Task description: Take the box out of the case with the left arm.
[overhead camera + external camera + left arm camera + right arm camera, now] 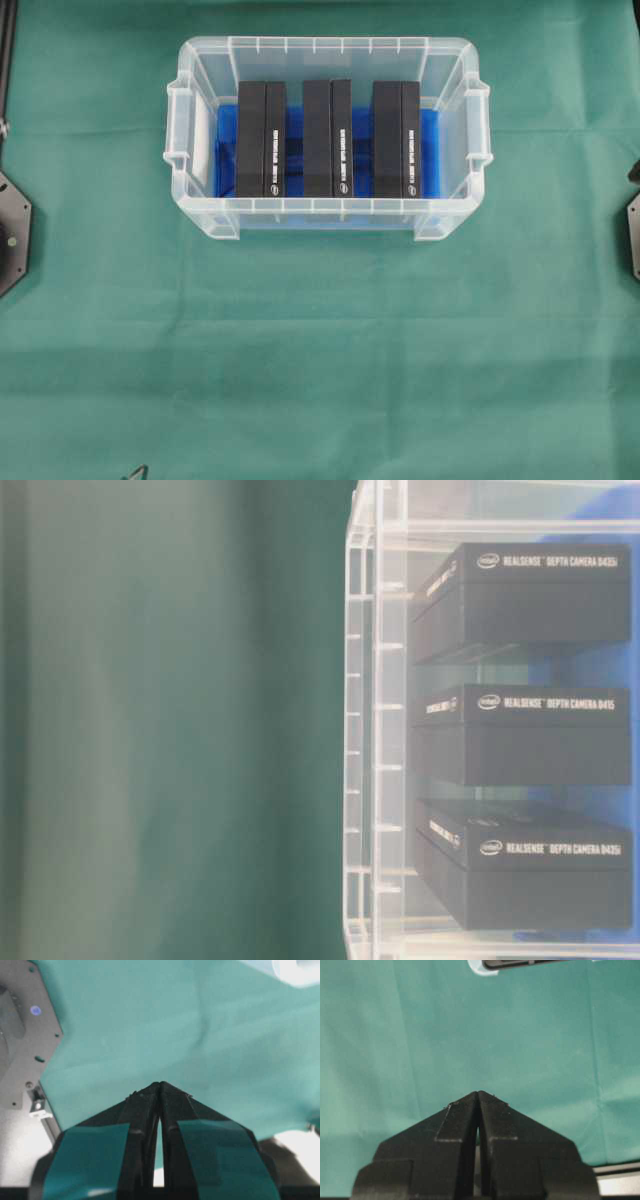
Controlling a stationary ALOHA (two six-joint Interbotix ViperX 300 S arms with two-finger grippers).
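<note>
Three boxes [261, 138] in case [200, 70], left claw [160, 1085] closed, well apart

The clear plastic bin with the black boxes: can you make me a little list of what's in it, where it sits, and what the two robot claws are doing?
container: clear plastic rectangular bin with a blue sheet on its bottom
contents: three black rectangular boxes, side by side with gaps between them: left black box, middle black box, right black box
box print: white lettering, "RealSense Depth Camera D435i" on the outer two, "D415" on the middle one
surface: green cloth, bin toward its far side
left gripper: shut, empty, over the cloth
right gripper: shut, empty, over the cloth
task progress: no box taken out yet
</note>
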